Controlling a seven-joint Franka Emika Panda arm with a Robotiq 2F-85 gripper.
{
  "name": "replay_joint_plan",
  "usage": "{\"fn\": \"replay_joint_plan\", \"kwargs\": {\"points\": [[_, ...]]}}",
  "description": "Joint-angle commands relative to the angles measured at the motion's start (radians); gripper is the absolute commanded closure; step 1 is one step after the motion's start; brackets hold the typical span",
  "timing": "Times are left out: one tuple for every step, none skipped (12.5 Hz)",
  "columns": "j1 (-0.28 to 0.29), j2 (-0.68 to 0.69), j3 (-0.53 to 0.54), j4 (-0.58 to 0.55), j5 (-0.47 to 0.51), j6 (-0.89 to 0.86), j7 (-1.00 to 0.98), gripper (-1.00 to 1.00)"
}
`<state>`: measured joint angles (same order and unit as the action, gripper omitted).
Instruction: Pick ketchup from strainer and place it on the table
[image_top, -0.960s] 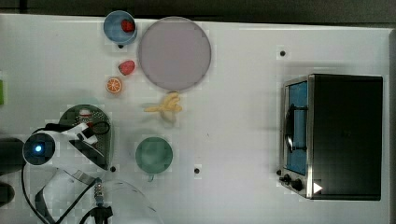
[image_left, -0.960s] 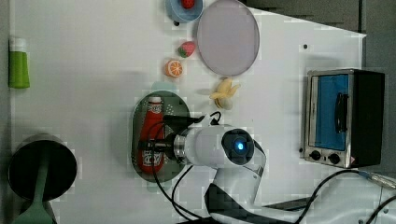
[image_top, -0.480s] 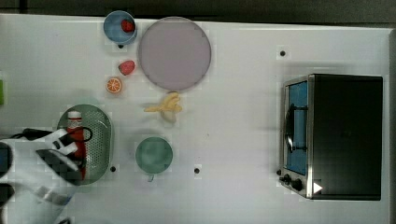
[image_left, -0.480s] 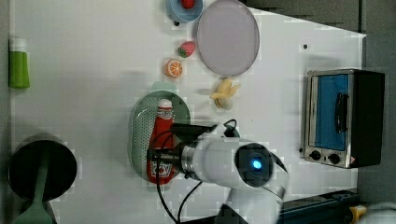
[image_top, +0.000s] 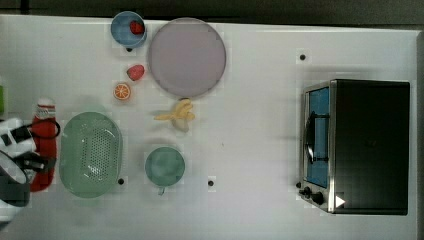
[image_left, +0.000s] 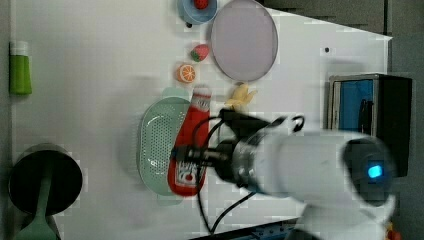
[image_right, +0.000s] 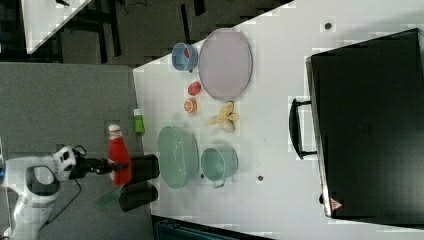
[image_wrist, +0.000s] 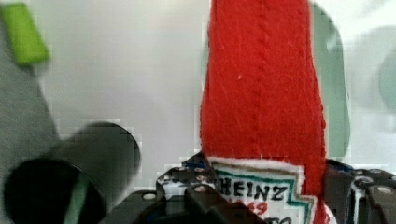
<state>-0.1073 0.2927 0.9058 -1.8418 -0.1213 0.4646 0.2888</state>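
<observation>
The fingers (image_right: 106, 163) are clamped on the ketchup (image_right: 119, 159) at its labelled lower body, spread only to the bottle's width. The bottle hangs clear of the strainer (image_right: 177, 156), off the desk (image_right: 280, 125) edge in the right view.

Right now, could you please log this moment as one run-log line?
phase: carry | claw: shut on ketchup | ketchup: lifted out of strainer | strainer: empty | placement on table: not yet done

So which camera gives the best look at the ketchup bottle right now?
The left view: the ketchup shows whole, cap to label, held over the strainer. The top view has it partly behind the arm, the right view shows it small, the wrist view crops it.
</observation>
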Motion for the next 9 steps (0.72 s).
{"fn": "replay_joint_plan", "kwargs": {"points": [[-0.118,0.017,-0.068,0.094,0.015,-0.108,-0.092,-0.19],[-0.136,0.017,-0.09,0.125,0.015,-0.128,-0.092,-0.19],[-0.154,0.017,-0.114,0.146,0.015,-0.141,-0.098,-0.19],[-0.171,0.017,-0.138,0.16,0.013,-0.15,-0.121,-0.19],[-0.19,0.015,-0.164,0.166,0.011,-0.152,-0.162,-0.19],[-0.207,0.014,-0.192,0.169,0.011,-0.152,-0.214,-0.19],[-0.225,0.014,-0.224,0.169,0.01,-0.152,-0.278,-0.19],[-0.241,0.014,-0.257,0.169,0.01,-0.148,-0.348,-0.19],[-0.255,0.014,-0.292,0.168,0.008,-0.153,-0.413,-0.19]]}}
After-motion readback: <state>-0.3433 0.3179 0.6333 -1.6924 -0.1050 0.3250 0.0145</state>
